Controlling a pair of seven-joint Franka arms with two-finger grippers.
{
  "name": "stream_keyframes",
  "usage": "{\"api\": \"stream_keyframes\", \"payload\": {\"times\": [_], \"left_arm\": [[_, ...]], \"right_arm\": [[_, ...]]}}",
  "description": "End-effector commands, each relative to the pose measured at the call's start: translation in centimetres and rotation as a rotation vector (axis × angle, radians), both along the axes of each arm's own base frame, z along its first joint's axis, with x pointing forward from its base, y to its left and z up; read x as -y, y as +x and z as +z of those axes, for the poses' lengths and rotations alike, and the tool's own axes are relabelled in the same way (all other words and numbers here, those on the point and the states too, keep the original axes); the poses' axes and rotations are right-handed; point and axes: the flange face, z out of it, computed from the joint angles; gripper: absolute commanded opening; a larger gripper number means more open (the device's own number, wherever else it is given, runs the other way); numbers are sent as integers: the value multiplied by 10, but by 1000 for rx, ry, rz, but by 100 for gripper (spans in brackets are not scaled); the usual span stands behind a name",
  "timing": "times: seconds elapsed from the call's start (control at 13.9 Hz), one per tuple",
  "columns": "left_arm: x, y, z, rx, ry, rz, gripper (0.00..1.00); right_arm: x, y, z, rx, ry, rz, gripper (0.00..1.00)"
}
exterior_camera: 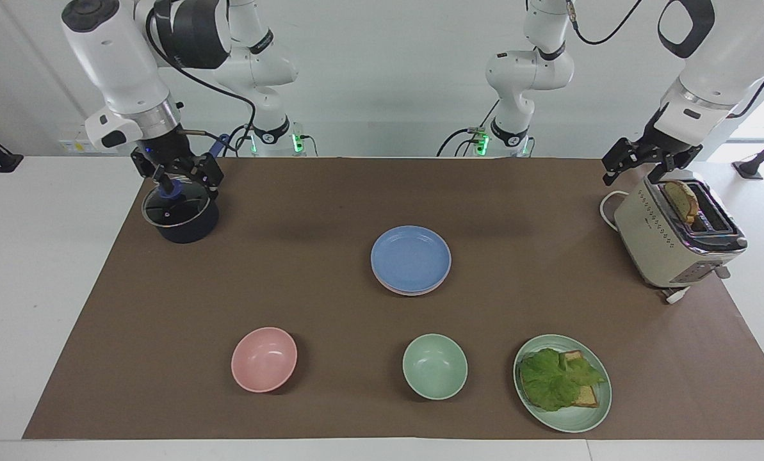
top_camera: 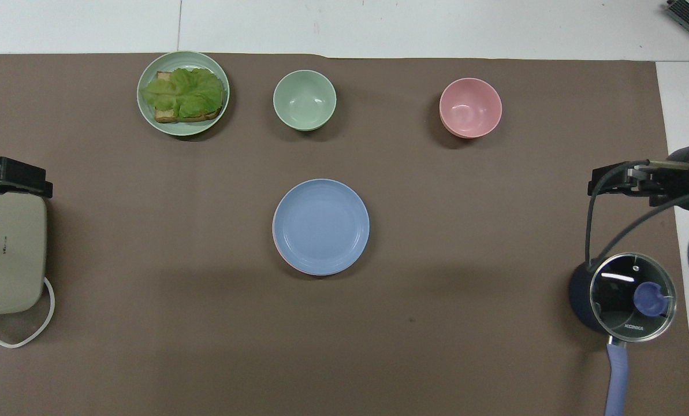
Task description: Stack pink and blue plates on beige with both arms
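Note:
The blue plate (exterior_camera: 410, 257) (top_camera: 321, 224) lies at the middle of the brown mat, on top of the pink plate, of which only a thin rim (exterior_camera: 402, 291) (top_camera: 287, 263) shows. The beige plate is hidden. My right gripper (exterior_camera: 178, 178) (top_camera: 610, 185) hangs open and empty beside the lidded pot, well away from the stack. At the left arm's end of the table, my left gripper (exterior_camera: 633, 171) (top_camera: 12, 176) waits open and empty over the toaster.
A dark pot with a glass lid (exterior_camera: 178, 211) stands at the right arm's end. A beige toaster (exterior_camera: 673, 240) holds a slice of toast. Farther from the robots are a pink bowl (exterior_camera: 264, 358), a green bowl (exterior_camera: 434, 366) and a green plate with lettuce and toast (exterior_camera: 562, 383).

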Motion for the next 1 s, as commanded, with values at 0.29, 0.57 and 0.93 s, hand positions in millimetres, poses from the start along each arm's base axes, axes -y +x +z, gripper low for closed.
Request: {"api": "stream_keyframes", "payload": {"times": [0.29,0.57,0.93], "left_arm": [[-3,-3,4,-1,15,-3,100],[-3,-3,4,-1,15,-3,100],[-3,-3,4,-3,15,-3,100]], "right_arm": [[49,-24,34,-58,-3,20,100],[38,-31,47,-59,-12,41,100],[33,-28,47,-36,-20,59,100]]}}
